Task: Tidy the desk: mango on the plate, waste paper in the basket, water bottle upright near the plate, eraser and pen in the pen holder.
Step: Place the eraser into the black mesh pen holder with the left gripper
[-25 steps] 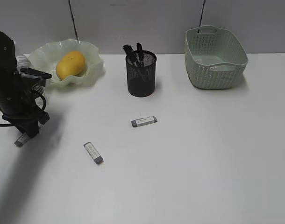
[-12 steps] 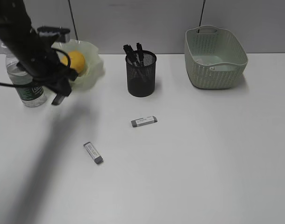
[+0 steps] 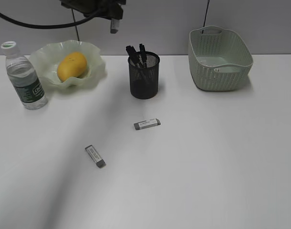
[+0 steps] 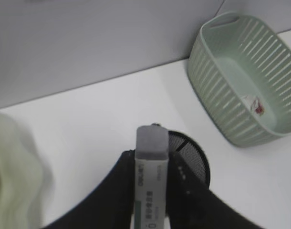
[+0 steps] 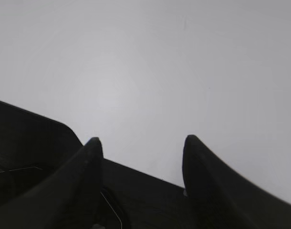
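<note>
Two erasers lie on the desk [image 3: 207, 157], one [image 3: 147, 124] below the pen holder [image 3: 144, 75] and another [image 3: 95, 156] further left; a third eraser [image 4: 150, 183] is clamped between the jaws of the left gripper [image 4: 151, 157], held high to the left of the holder, probably to drop it in. The right gripper [image 5: 140, 148] has its jaws apart, gripping nothing, above bare desk. The mango [image 3: 72, 66] sits on the plate [image 3: 95, 71], the water bottle [image 3: 25, 76] stands upright beside it, and the waste paper [image 4: 256, 103] lies in the basket [image 3: 221, 76].
</note>
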